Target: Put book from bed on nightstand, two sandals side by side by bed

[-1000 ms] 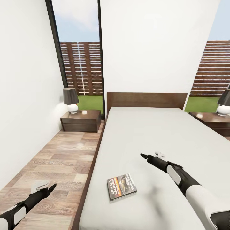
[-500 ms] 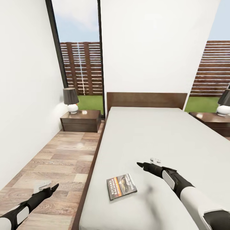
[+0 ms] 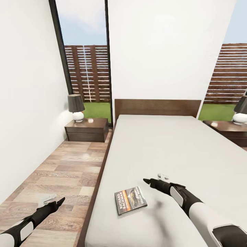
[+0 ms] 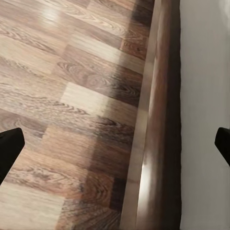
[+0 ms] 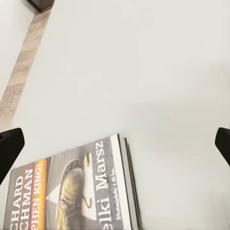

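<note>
My right hand [image 3: 148, 180] hangs open over the off-white mattress of the dark-framed bed [image 3: 178, 147], closer than a second ago to the thin orange-striped paperback book [image 3: 130, 200] lying flat near the bed's left edge. The wrist view reads "Marsz" and "KING" [image 5: 72, 191] — the head view, "RICHARD BACHMAN". My left hand [image 3: 58, 201], fingers spread, hovers over the wood-plank floor [image 4: 62, 110].

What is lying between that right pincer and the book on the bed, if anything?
Nothing visible. The right pincer hangs open above bare mattress of the bed, and the book lies flat just beside it, nearer the bed's left edge. The wrist view shows plain sheet and the book's cover between the fingertips.
</note>
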